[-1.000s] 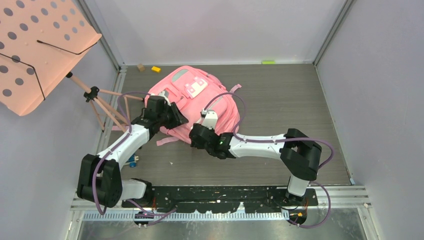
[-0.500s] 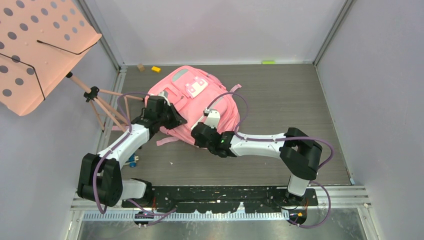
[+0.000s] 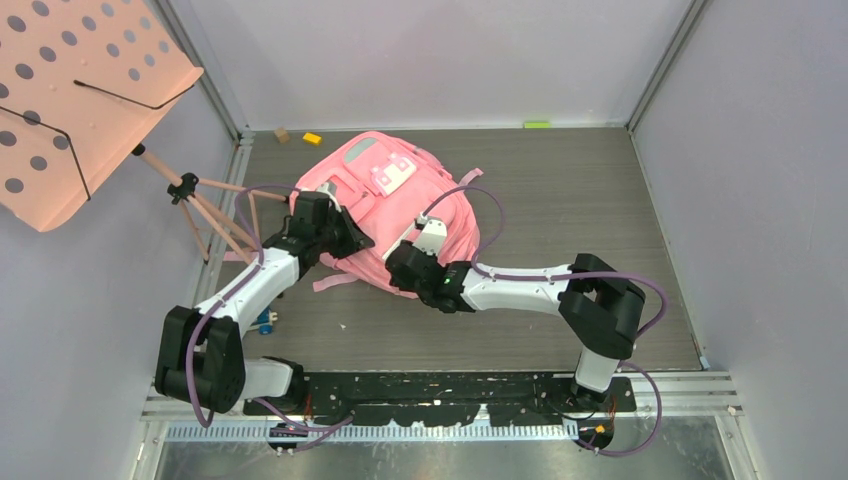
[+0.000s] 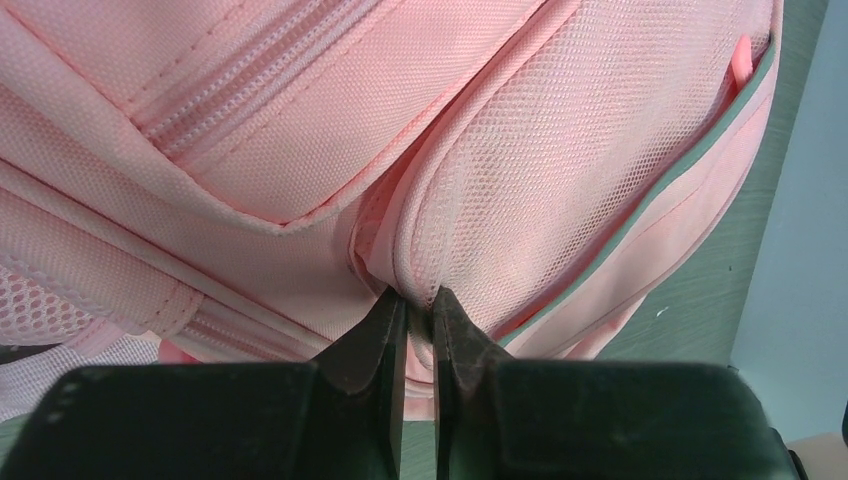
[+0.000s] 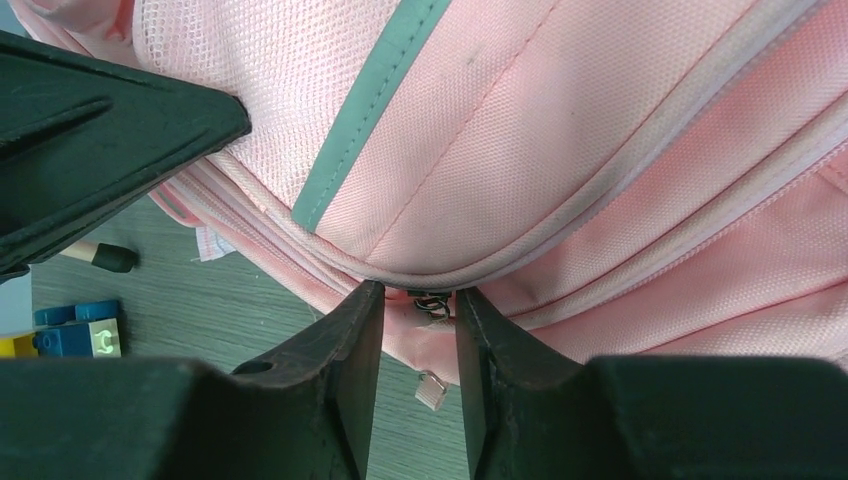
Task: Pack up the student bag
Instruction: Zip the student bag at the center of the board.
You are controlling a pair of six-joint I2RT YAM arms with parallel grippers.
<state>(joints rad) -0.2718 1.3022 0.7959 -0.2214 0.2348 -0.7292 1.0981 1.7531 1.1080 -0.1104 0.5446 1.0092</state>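
Both grippers at the student bag (image 3: 390, 190).
The left gripper (image 4: 418, 300) stays pinched on its fabric; the right gripper (image 5: 420, 300) has edged forward, slightly open astride the zipper pull (image 5: 432, 303).

Student bag (image 3: 395, 190) is blocking everything ahead of the left gripper (image 4: 418, 295), whose tips are pinching its fabric with no gap; bare table (image 4: 705, 300) is showing only off to its right. Right gripper (image 5: 418, 290) is straddling a zipper pull (image 5: 432, 305), with bag fabric walling the front, the left gripper crowding its upper left, and toy blocks (image 5: 75, 335) sitting on open table at its lower left.
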